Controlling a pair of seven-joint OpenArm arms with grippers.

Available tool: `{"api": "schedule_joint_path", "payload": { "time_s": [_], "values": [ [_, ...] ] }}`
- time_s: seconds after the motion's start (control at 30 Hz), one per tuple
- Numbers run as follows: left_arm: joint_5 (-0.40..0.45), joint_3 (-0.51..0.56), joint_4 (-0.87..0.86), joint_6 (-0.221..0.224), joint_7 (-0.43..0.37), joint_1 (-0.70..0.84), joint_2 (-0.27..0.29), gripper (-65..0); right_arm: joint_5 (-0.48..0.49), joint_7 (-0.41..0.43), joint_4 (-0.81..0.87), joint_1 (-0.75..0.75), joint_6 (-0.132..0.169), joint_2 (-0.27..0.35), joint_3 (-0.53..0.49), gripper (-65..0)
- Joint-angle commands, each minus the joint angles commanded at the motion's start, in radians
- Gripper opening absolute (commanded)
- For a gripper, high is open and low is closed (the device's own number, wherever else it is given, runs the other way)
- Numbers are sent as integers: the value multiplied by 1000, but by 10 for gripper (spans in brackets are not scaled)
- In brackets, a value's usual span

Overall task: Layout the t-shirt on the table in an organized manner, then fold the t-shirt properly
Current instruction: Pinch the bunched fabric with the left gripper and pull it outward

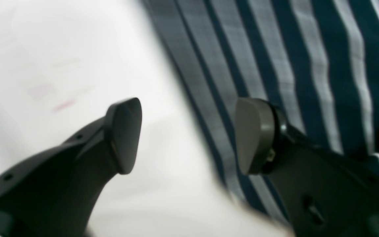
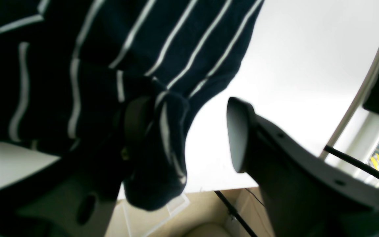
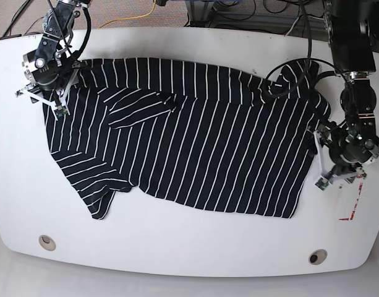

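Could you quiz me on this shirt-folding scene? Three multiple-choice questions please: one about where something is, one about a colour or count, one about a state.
1. Where on the table is the red mark?
A. under the shirt's middle
B. beside the left end effector
C. at the far edge

2. How many small round holes show along the table's near edge?
A. two
B. four
C. none

3. How is the left end effector set?
A. shut on cloth
B. open, empty
C. out of sight

Answers: 1 B, the base view shows it just past the t-shirt. 2 A, one hole near each front corner. 3 B, its pads stand apart with nothing between.
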Motion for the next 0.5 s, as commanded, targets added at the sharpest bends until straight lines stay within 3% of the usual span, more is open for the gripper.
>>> {"api": "schedule_joint_path", "payload": {
  "time_s": [0.1, 0.5],
  "values": [
    [-6, -64, 68, 0, 37, 57, 8, -237, 0, 0, 0, 6, 0, -8, 2, -328],
    [-8, -160, 215, 0, 35, 385, 8, -242, 0, 0, 0, 26, 0, -18, 2, -328]
  ]
}}
